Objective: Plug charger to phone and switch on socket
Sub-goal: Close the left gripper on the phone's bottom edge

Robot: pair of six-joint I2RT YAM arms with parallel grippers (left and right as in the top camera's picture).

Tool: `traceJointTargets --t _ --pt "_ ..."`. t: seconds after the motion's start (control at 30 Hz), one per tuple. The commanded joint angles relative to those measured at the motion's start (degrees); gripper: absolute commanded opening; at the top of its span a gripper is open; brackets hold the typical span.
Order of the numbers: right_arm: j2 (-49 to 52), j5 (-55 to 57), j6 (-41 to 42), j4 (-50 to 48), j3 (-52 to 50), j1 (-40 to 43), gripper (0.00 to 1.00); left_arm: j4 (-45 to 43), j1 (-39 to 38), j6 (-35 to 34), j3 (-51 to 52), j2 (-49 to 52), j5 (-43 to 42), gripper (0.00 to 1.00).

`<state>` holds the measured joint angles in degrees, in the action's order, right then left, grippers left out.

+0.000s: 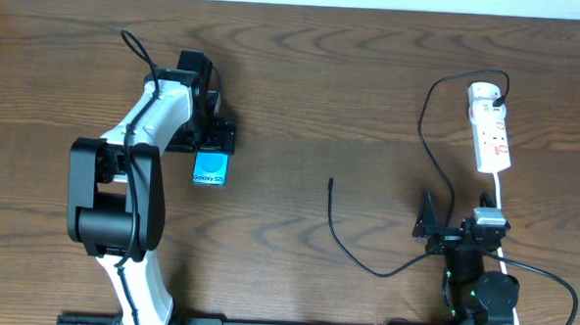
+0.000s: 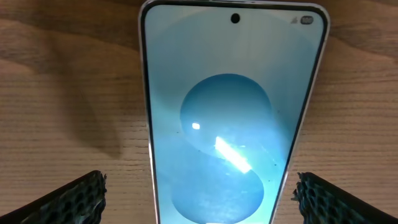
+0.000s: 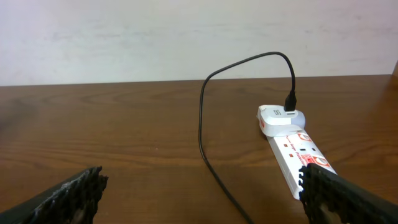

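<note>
The phone (image 1: 210, 168) lies flat on the wooden table, turquoise screen up. My left gripper (image 1: 213, 147) stands open over its far end. In the left wrist view the phone (image 2: 230, 93) runs up the middle, and my left gripper (image 2: 199, 184) has a finger on each side, clear of its edges. The charger (image 1: 425, 129) runs from the adapter on the white socket (image 1: 492, 137) in a long loop to its free plug tip (image 1: 330, 182) at mid-table. My right gripper (image 1: 454, 213) is open near the socket's near end, with the charger (image 3: 202, 118) and socket (image 3: 298, 149) ahead of my right gripper (image 3: 202, 180).
The socket's white lead (image 1: 500, 196) runs down past the right arm's base (image 1: 480, 293). A pale wall (image 3: 186, 37) stands behind the table's far edge. The left arm (image 1: 133, 175) spans the table's left side.
</note>
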<state>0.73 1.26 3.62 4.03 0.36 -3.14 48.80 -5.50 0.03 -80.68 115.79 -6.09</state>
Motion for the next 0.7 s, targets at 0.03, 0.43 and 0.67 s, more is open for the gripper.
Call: traceJointTargets --t 0.03,0.43,0.67 --pt "-0.1 -0.1 -0.5 0.2 -0.1 0.5 0.99 -0.4 -0.8 0.8 0.9 0.3 -0.7 0.98" --pt "-0.1 -0.1 -0.5 0.2 -0.1 0.5 0.99 -2.9 -0.9 0.8 3.9 0.3 -0.8 0.98" --pt "-0.1 -0.1 -0.5 0.2 0.0 0.5 0.99 -3.3 -0.9 0.8 4.0 0.3 -0.8 0.98"
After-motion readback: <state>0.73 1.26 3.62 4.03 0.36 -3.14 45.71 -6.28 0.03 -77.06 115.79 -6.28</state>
